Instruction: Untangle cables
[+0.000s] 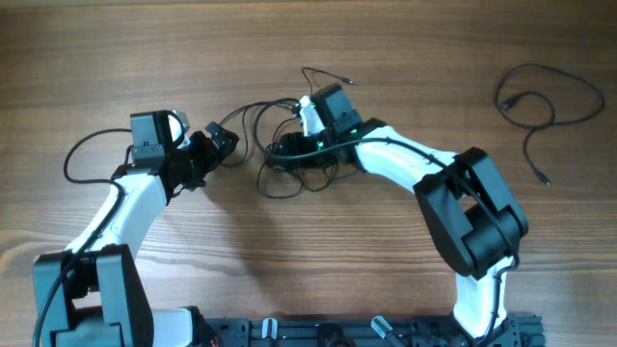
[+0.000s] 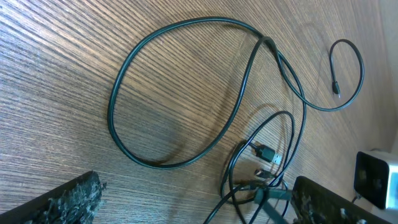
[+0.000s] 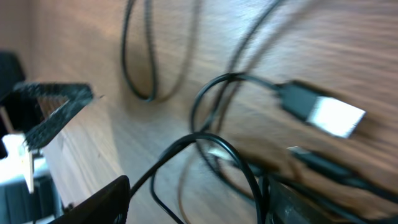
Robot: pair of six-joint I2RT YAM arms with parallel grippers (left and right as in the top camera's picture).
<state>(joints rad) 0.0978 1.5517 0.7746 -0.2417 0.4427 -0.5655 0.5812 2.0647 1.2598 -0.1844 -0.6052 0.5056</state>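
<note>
Top-down overhead, close wrists, shared cables [image 2: 111, 115]

A wooden surface [image 1: 289, 280] fills the whole overhead view, corner to corner. It is a warm mid-brown with darker streaks, and its grain runs lengthwise from the left edge to the right edge. Close up from the left wrist, the grain shows as fine, tight parallel stripes slanting across the frame, paler toward the left. The light is soft and even, casting only faint, short shadows on the wood. Along the near edge lies a dark bar [image 1: 289, 333], partly cut off by the frame.
</note>
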